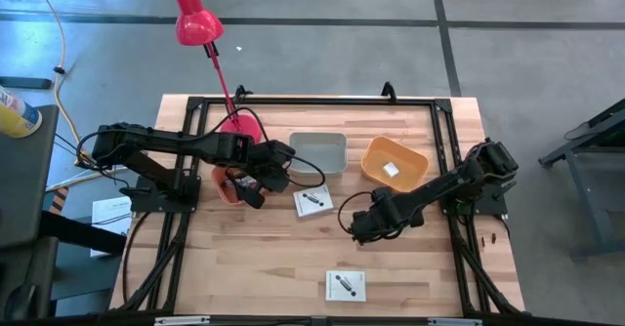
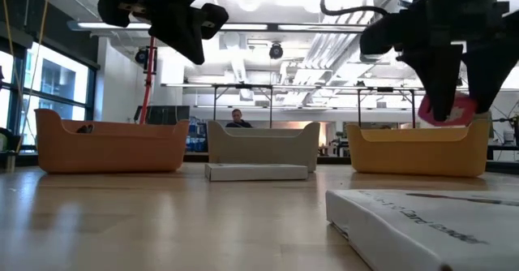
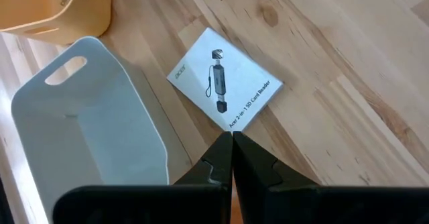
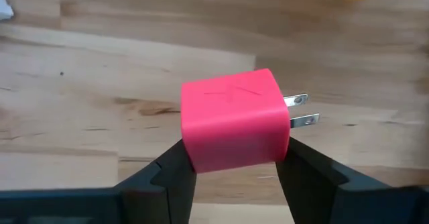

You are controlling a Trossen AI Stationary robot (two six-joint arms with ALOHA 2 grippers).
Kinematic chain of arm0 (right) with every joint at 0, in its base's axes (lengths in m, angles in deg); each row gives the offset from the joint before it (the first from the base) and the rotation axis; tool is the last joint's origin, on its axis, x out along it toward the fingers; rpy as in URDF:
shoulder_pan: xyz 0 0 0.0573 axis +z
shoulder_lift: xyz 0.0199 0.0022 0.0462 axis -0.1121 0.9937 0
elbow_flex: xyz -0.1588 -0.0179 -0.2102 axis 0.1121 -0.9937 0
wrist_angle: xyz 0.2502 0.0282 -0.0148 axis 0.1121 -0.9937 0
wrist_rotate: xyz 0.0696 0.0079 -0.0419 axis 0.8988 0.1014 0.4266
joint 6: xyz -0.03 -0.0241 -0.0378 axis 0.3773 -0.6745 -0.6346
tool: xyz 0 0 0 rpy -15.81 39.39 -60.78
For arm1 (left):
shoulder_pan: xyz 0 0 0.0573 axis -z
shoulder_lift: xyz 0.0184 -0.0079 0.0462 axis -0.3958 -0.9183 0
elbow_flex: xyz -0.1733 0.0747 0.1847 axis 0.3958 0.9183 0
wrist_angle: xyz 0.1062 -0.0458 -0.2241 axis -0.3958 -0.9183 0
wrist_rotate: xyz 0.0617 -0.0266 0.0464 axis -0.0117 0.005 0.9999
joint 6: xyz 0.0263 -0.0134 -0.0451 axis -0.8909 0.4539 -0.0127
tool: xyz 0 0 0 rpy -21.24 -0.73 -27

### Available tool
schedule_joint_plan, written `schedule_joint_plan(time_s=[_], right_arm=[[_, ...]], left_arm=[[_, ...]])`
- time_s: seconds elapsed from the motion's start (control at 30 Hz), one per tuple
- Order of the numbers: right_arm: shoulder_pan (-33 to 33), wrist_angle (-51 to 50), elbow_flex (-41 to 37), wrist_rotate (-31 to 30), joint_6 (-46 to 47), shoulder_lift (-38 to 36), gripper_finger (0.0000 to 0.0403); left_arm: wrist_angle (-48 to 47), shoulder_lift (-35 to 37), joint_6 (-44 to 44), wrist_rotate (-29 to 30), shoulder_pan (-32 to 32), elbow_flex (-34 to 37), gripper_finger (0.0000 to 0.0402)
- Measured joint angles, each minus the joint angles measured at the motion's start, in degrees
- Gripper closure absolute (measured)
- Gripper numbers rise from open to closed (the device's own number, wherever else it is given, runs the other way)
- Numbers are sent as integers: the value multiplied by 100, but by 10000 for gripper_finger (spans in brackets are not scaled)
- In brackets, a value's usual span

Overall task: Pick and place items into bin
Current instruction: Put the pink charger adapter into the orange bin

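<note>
Right gripper [image 4: 234, 174]: fingers grasp pink plug [image 4: 234, 129], held above desk [image 1: 283, 267], short of orange bin [image 1: 394, 163]. Grip sits low on body; your fast swing could twist it loose. Left gripper [image 3: 232, 158]: fingers clenched, empty, beside grey bin [image 3: 87, 130].

The high view looks straight down on the whole wooden table [image 1: 264, 258] from far above, while the low view sits at table-top height, facing level across it toward the three bins and the room, a white packet [image 2: 422, 222] very close at its 4 o'clock. The left wrist view looks down closely on the grey bin [image 3: 87, 130] and another packet [image 3: 224, 78], both also seen from overhead; the right wrist view looks closely at the held pink plug, tabletop behind it.
</note>
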Motion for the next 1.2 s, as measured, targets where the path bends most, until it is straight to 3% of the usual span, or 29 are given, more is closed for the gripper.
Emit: schedule_joint_plan(time_s=[0.43,0.87,1.2], right_arm=[[-699,-1538,582,-527,-310,-2,229],[-2182,-1806,582,-1158,-1162,-2,229],[-2909,-1654,443,-1143,-1775,-9,229]], left_arm=[[22,0,44,0,0,0,401],[-43,0,44,0,0,0,401],[-352,0,42,0,0,0,401]])
